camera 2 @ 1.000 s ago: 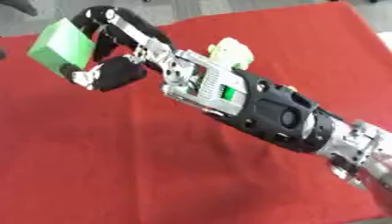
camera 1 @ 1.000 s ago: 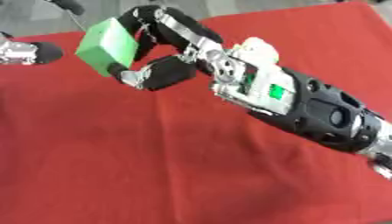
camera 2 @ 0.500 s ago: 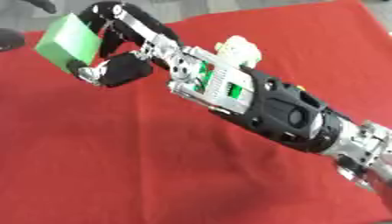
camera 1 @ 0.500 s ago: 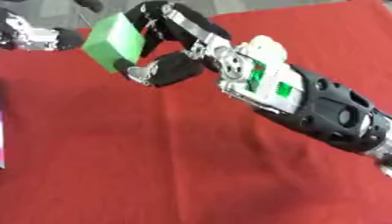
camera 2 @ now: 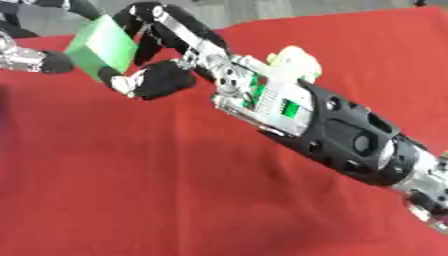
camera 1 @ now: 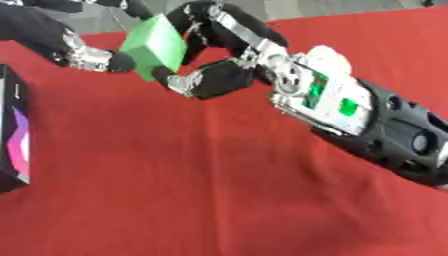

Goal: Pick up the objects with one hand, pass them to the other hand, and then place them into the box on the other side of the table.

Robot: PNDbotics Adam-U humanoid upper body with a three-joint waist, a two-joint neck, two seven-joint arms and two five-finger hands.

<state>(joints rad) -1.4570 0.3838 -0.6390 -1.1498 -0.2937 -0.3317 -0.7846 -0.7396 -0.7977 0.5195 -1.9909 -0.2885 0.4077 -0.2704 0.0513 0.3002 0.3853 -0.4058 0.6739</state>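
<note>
A green block [camera 1: 156, 46] is held above the red table [camera 1: 219, 190] at the upper left. My right hand [camera 1: 217, 76] is shut on it, thumb below and fingers curled over its top right. The right arm runs down to the lower right. My left hand [camera 1: 87, 54] reaches in from the upper left, its fingertips close to or touching the block's left side; whether its fingers are open or curled does not show. In the right eye view the block [camera 2: 101, 47] and left hand [camera 2: 31, 59] sit at the far upper left.
A dark box [camera 1: 12, 135] with a purple and pink pattern stands at the left edge of the red cloth. Grey floor shows beyond the table's far edge [camera 1: 350, 7].
The right hand held the green block still, and the left hand has come in closer to the block. The view shifted, and the box now shows at the left edge.
</note>
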